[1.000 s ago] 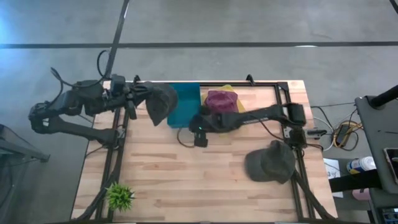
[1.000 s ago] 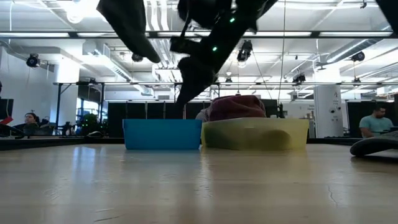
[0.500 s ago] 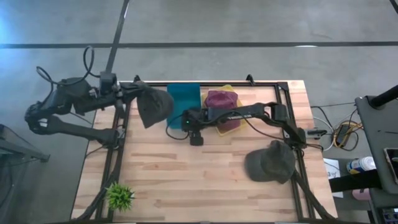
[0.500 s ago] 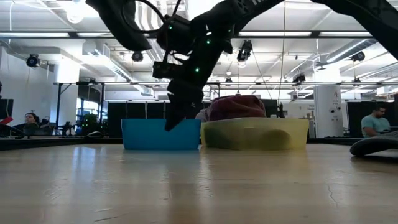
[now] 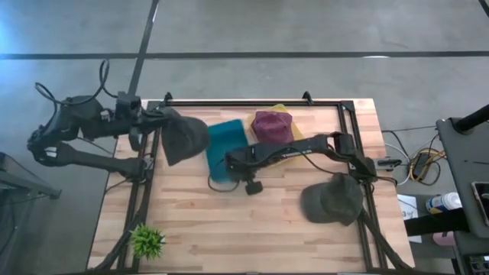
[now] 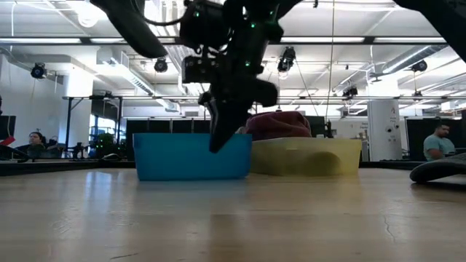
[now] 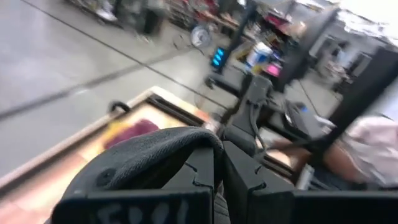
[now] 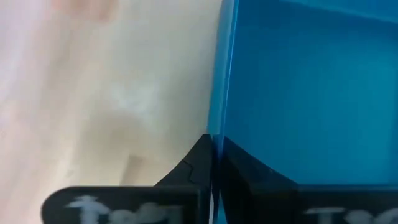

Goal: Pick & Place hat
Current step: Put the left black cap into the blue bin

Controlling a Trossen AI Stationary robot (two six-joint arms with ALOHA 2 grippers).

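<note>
Layout on the bench point(image 5: 229, 221): a bin point(image 5: 224, 149) sits near the back edge, with a second bin point(image 5: 294, 137) just to its right holding a hat point(image 5: 271, 125). Another hat point(image 5: 333, 200) lies toward the front right, a plant point(image 5: 147, 241) at the front left corner. A third hat point(image 5: 183, 137) hangs from the left pincer point(image 5: 162, 122) over the bench's left edge, left of the first bin, whose wall the right pincer point(image 5: 231, 159) clamps.

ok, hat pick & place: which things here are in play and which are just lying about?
In play:
- dark hat, held by left gripper
- blue bin, wall pinched by right gripper
- yellow bin with maroon hat
- second dark hat on table

Lying about:
- small plant
</note>
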